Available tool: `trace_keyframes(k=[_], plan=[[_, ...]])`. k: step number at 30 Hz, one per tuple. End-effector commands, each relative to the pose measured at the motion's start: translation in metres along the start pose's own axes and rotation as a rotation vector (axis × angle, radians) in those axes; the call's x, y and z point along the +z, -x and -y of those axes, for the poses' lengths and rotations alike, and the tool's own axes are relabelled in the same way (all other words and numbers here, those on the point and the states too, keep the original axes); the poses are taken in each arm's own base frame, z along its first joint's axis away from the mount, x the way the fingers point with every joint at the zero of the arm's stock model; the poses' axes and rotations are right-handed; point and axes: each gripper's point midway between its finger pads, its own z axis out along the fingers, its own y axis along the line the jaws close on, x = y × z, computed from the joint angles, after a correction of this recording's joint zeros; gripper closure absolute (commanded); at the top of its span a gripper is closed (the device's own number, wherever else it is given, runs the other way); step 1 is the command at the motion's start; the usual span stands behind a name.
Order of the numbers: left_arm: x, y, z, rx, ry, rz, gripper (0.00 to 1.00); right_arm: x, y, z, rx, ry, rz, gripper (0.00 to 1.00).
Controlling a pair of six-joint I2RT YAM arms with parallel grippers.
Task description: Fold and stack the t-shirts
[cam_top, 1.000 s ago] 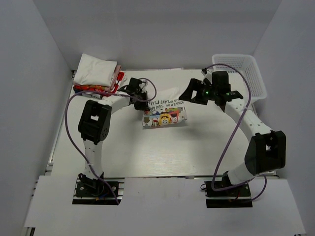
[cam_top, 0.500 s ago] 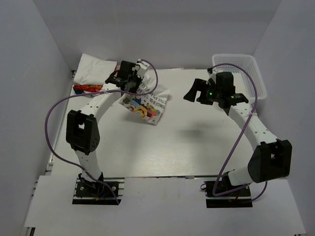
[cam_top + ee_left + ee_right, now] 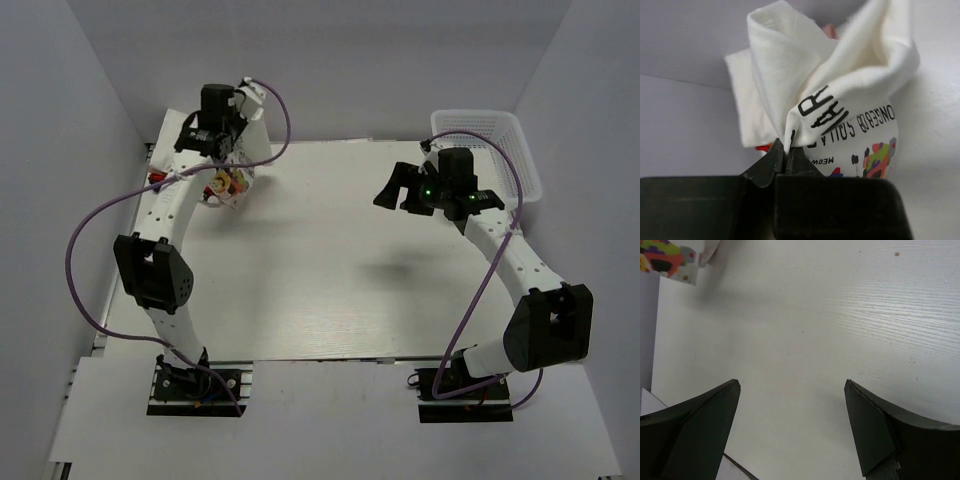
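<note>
1 printed t-shirt [image 3: 790, 65] in left gripper [image 3: 785, 151], now at far left

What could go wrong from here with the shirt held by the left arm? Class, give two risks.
1. The left pincer pinches only a thin bit of the shirt's edge. The rest hangs bunched, so the fold may open or the cloth may slip out.
2. The shirt dangles close to the pile, which the arm partly hides. It could land crooked or nudge the pile's layers.
</note>
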Motion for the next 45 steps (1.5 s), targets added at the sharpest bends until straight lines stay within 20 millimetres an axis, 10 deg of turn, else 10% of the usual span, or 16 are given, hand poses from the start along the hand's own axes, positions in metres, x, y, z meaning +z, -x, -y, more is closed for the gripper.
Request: trace_keyframes(k=[1,6,16,23,36,45], plan=[[-0.029,0.038,-0.073,0.012,0.169,0.114,1.0,0.005,0.004,0.007,-0.02,-0.021,0.014,0.09],[-0.014,0.042,-0.095,0.044,0.209,0.123,1.0,0.021,-0.005,0.008,-0.019,0.029,-0.042,0.09],[0.061,-0.017,-0.118,-0.03,0.19,0.069,1.0,0.046,0.011,0.014,-0.013,-0.001,-0.091,0.09],[0.104,-0.056,-0.168,-0.167,0.265,0.097,1.0,0.054,0.018,0.015,0.007,-0.008,-0.102,0.09],[0.177,-0.107,-0.196,-0.507,0.369,0.189,0.0,0.078,0.031,0.027,0.025,-0.068,-0.162,0.09],[0.148,-0.096,-0.224,-0.695,0.464,0.218,0.0,0.07,0.04,0.016,-0.005,-0.044,-0.125,0.09]])
